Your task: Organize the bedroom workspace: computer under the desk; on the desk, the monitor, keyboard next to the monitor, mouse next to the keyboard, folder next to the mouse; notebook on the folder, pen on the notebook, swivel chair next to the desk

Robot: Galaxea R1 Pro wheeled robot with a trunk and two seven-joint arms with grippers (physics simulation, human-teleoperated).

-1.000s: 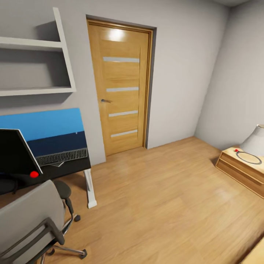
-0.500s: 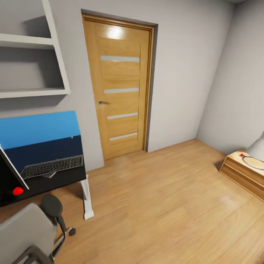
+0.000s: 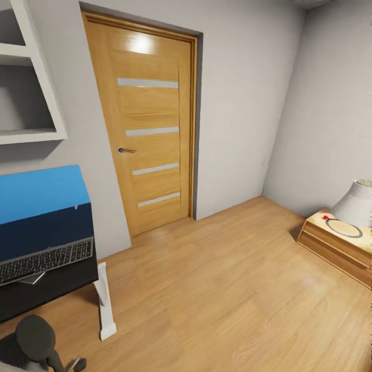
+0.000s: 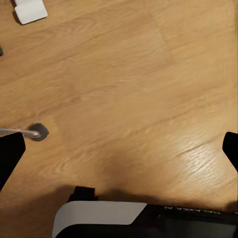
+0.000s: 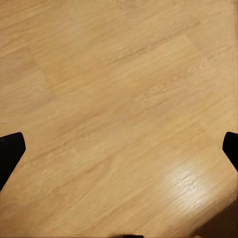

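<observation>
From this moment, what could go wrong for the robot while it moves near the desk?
1. The swivel chair stands low and close at the view's edge; its castor shows near the left gripper, so the base may bump it.
2. The keyboard lies near the desk end, so a brush might push it off.
3. The desk's white leg juts toward the floor path.

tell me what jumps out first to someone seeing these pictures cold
The tall wooden door with pale horizontal strips dominates the middle of the head view. At lower left, the keyboard lies on the black desk before a bright blue wall panel. A white lamp stands on a wooden cabinet at right.
</observation>
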